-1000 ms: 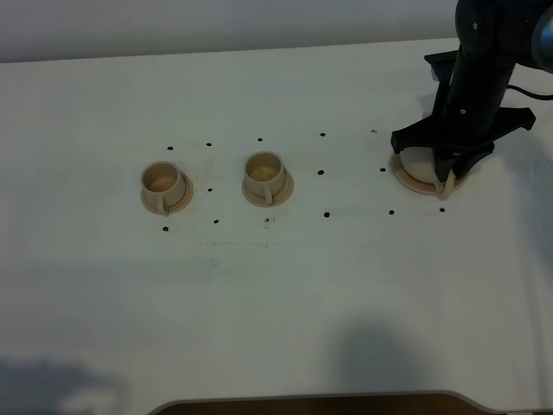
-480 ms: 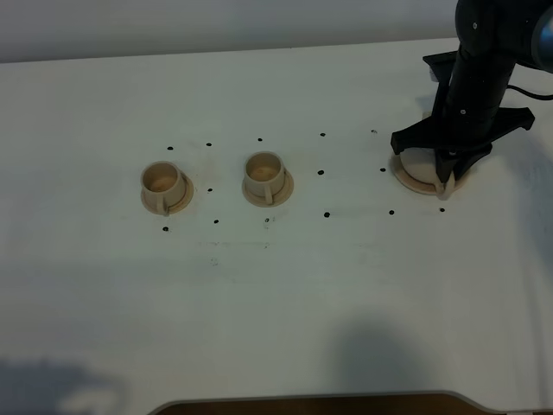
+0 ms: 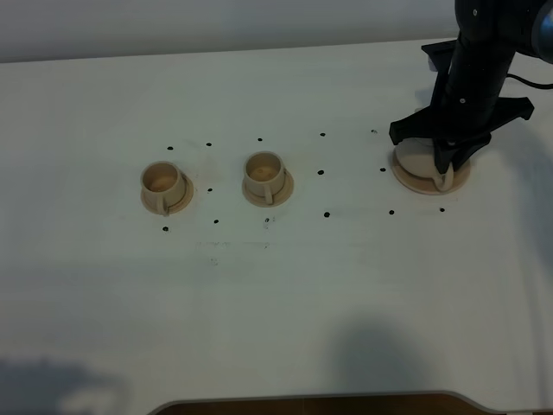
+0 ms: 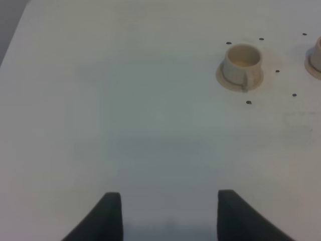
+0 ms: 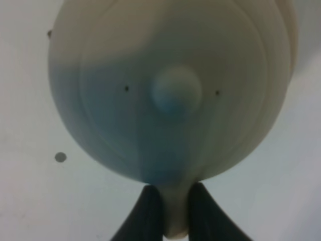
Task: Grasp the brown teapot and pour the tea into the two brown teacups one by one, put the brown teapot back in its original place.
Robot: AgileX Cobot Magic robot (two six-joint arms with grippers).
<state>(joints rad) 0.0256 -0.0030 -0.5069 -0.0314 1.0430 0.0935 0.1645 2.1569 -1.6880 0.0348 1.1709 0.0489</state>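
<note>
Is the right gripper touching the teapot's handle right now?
Touching. The right wrist view shows the right gripper clamped on the handle of the brown teapot, with no gap.

Two small light-tan cylindrical cups with handles are counted: a left cup (image 3: 162,179) and a right cup (image 3: 263,169). Two small round tan saucers are counted under them: a left saucer (image 3: 185,198) and a right saucer (image 3: 288,185). One squat light-tan clay teapot (image 5: 170,90) and one wider flat tan disc saucer (image 3: 463,177) are seen at the far right. Fourteen small black dots (image 3: 320,172) are counted on the one white table (image 3: 276,303). Two black grippers are counted: the left gripper (image 4: 165,216) and the right gripper (image 5: 170,213).
</note>
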